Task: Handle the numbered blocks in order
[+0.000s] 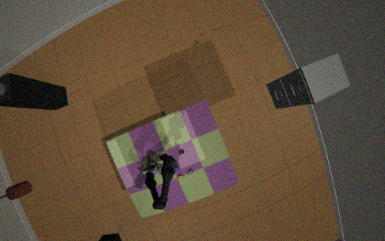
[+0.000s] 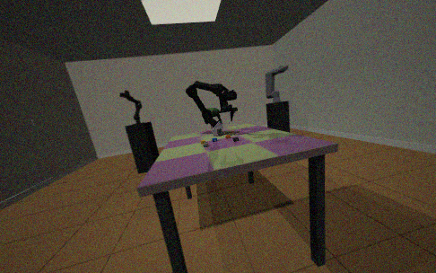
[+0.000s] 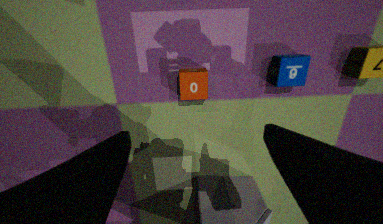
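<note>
My gripper (image 3: 197, 134) is open and empty, above the table in the wrist view. An orange block (image 3: 193, 85) (image 2: 228, 136) showing 0 lies ahead of the fingertips, slightly left of the midline between them; the arm hides it in the top view. A blue block (image 3: 293, 70) (image 1: 177, 169) (image 2: 214, 140) shows an inverted, barred digit; I cannot tell 6 from 9. A yellow block (image 3: 377, 62) (image 1: 181, 177) (image 2: 204, 142) shows an inverted 7. A grey block (image 1: 189, 171) (image 2: 205, 145) and a black block (image 1: 181, 151) (image 2: 236, 139) have unreadable digits and are outside the wrist view.
The blocks rest on a purple and green checkered table (image 1: 216, 148) (image 2: 285, 145). A pale grey object (image 3: 232, 192) shows at the bottom of the wrist view, between the fingers. Arm shadows fall across the table. Dark pedestals (image 1: 32, 93) (image 2: 141, 145) stand on the floor, away from the table.
</note>
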You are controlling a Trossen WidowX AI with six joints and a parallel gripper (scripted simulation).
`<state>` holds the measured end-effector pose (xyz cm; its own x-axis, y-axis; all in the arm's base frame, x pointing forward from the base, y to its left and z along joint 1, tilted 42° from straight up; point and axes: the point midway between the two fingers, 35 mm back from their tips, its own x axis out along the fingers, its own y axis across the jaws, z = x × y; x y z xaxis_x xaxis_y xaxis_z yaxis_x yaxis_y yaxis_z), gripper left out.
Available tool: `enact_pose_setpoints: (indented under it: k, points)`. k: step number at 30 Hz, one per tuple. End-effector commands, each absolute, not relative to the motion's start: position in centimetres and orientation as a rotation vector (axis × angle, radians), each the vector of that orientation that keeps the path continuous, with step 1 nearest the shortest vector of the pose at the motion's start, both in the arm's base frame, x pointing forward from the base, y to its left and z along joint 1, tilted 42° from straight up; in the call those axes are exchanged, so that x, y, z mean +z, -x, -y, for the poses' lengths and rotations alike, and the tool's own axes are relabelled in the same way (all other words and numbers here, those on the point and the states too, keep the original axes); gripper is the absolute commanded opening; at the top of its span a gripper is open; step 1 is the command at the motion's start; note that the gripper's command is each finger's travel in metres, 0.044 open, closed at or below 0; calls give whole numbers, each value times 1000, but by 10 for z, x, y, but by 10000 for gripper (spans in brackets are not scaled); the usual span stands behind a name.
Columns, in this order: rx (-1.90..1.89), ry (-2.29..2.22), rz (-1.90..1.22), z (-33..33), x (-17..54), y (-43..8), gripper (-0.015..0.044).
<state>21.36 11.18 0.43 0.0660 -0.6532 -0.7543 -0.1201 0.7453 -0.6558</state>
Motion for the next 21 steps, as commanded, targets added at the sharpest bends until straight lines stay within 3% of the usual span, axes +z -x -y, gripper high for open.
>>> enact_pose_setpoints:
  k: [1, 4, 21]
  points:
    - [-459, 667, -1480, -87, -26, -214, 400]
    - [-463, 669, -1479, -61, -53, -214, 400]
    - [-463, 670, -1478, -49, -66, -215, 400]
